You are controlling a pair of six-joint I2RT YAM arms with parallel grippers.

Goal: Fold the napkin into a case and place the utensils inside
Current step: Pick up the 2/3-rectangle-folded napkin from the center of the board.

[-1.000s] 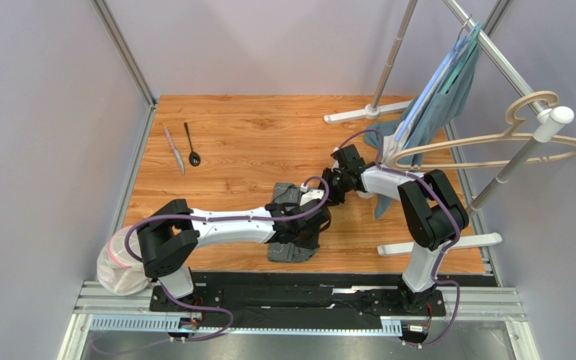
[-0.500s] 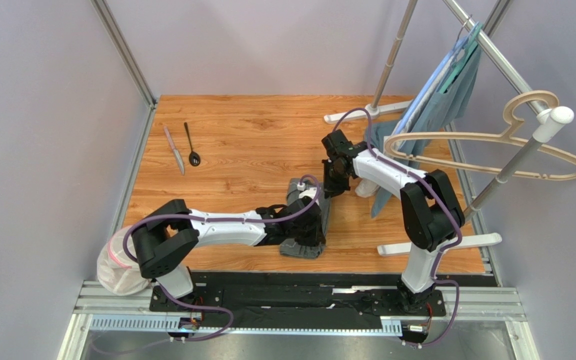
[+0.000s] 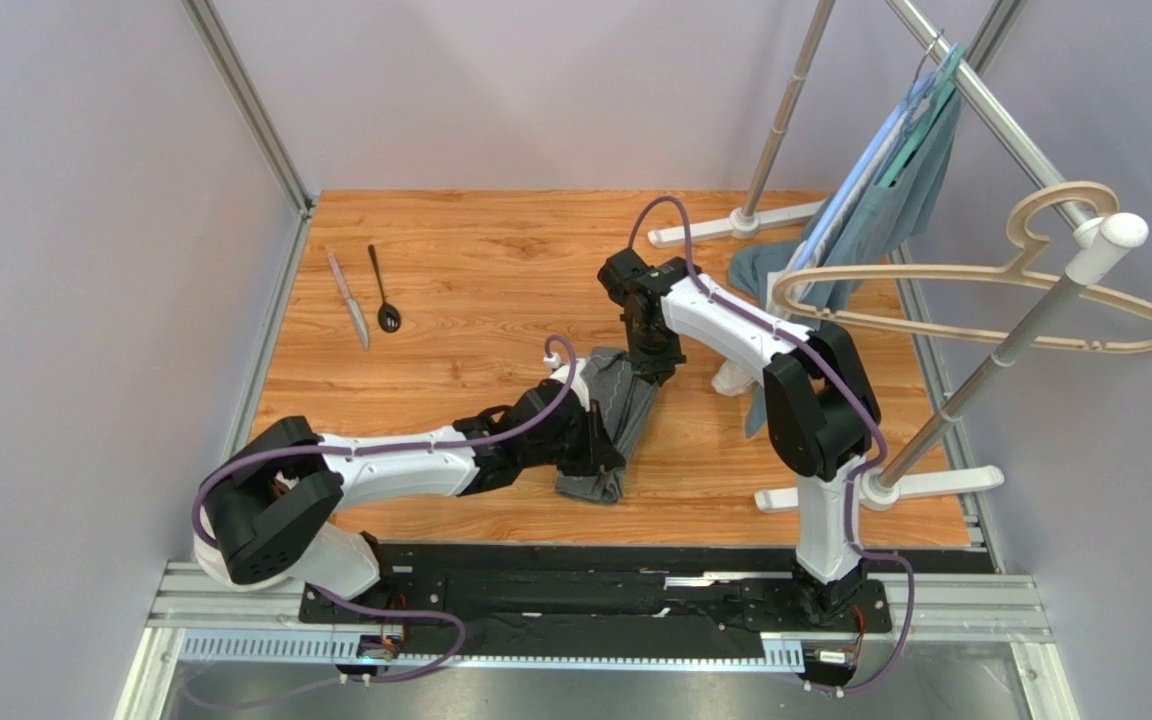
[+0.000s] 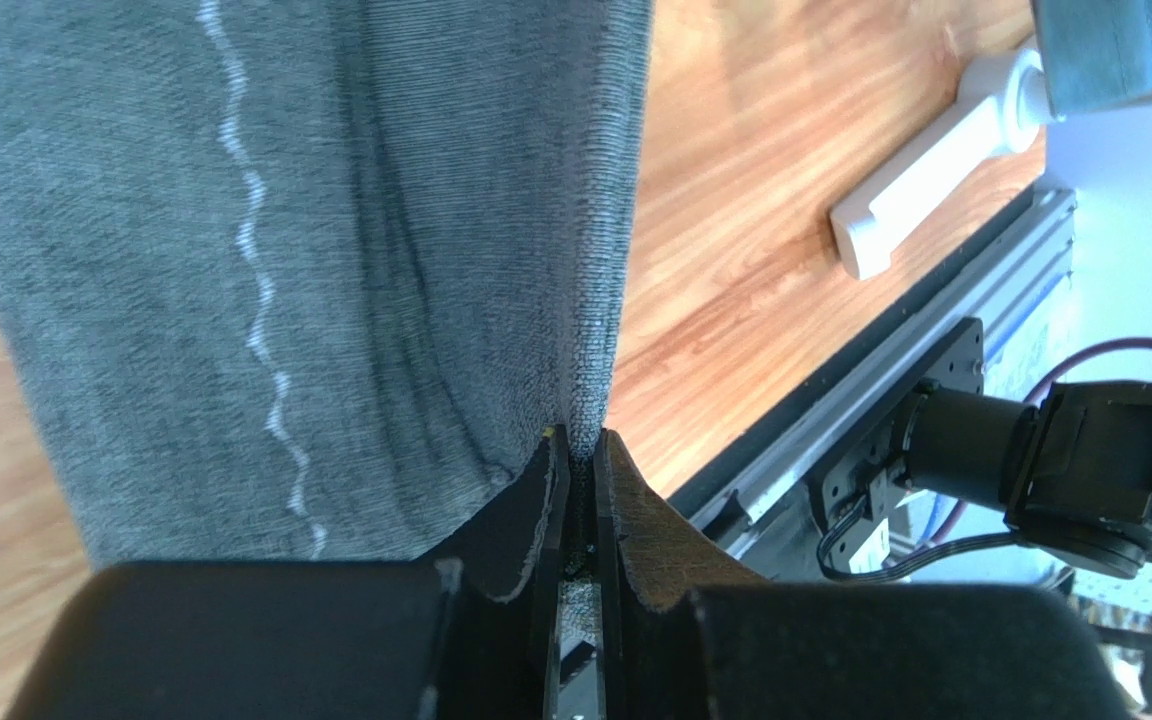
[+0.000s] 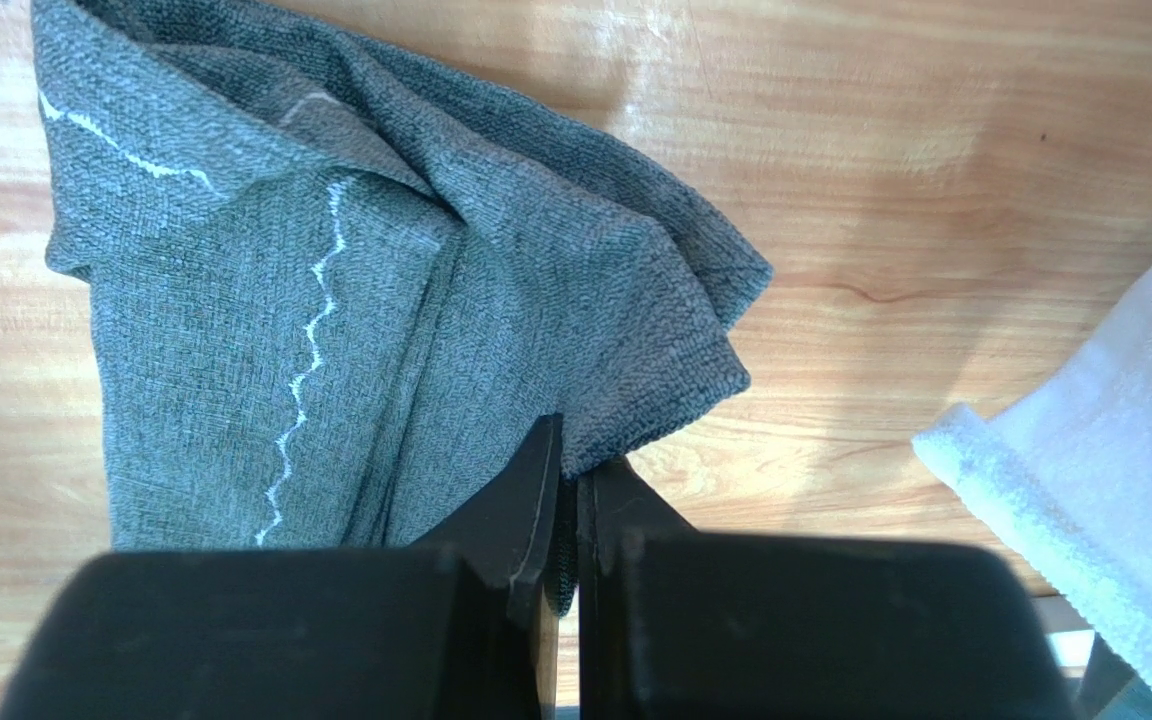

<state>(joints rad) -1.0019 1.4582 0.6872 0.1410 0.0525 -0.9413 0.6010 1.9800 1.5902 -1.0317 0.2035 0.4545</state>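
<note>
The right gripper is now closed, pinching the napkin at its edge. The left gripper has turned, and the napkin lies narrower.

No text, label, brand, number or sign can be read in the overhead view or in either wrist view (the pale zigzag line along the napkin is plain stitching, not lettering).
</note>
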